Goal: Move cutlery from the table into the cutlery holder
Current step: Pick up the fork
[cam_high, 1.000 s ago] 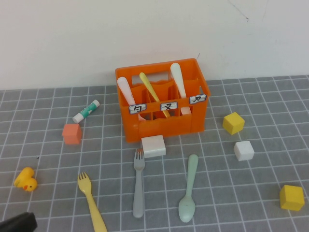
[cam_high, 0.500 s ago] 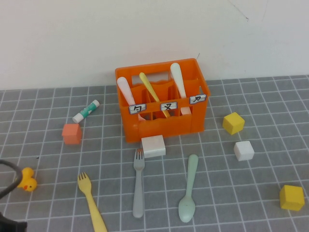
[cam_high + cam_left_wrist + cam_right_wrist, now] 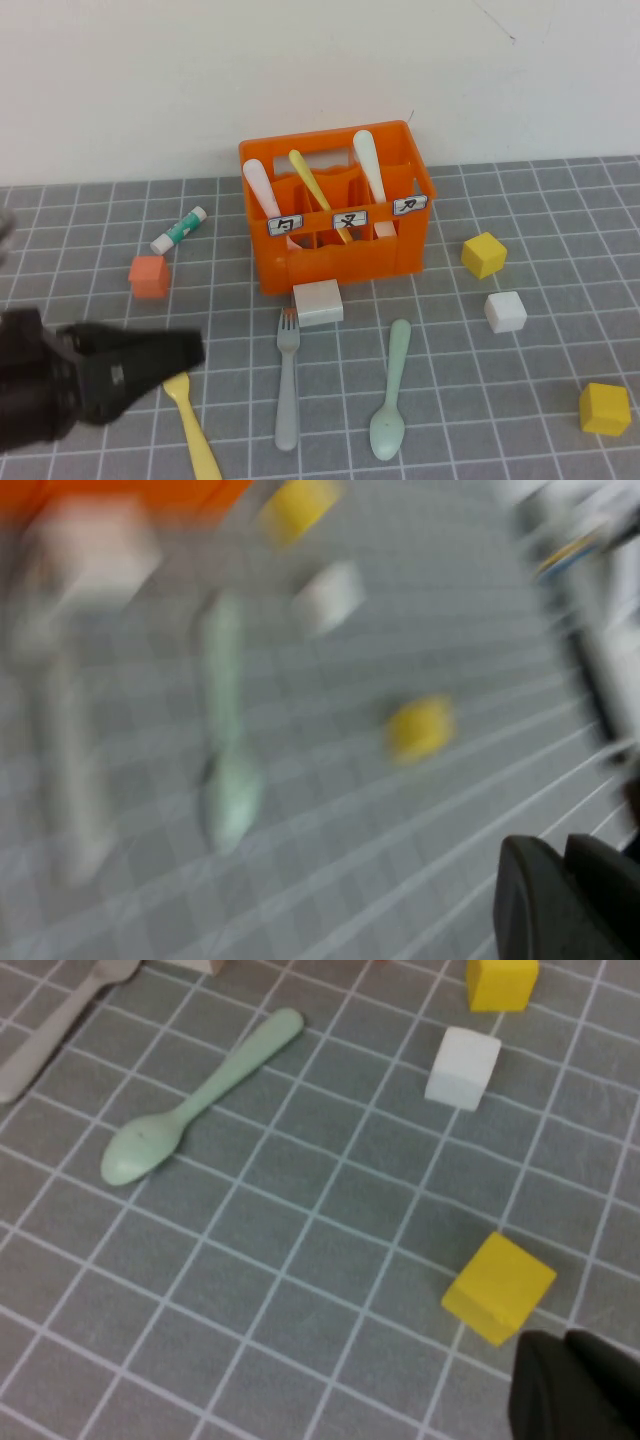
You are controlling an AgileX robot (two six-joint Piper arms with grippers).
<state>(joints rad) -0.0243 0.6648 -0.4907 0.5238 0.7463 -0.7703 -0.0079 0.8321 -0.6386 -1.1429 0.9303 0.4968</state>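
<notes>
Left claw [image 3: 185, 352] hovers over the yellow fork's [image 3: 195, 432] tines, in front of the orange crate [image 3: 335, 205]; it is nearly shut. Right claw [image 3: 580, 1385], fully shut, hangs above the worktop [image 3: 300, 1290]. Grey fork [image 3: 287, 380] and mint spoon [image 3: 390, 395] lie before the crate.

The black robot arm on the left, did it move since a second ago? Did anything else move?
Yes. The left gripper swung in from the near-left corner and now hangs over the tines of the yellow fork, holding nothing. The grey fork, mint spoon and orange crate stayed put. The right gripper shows only in its wrist view, over the table by a yellow cube.
</notes>
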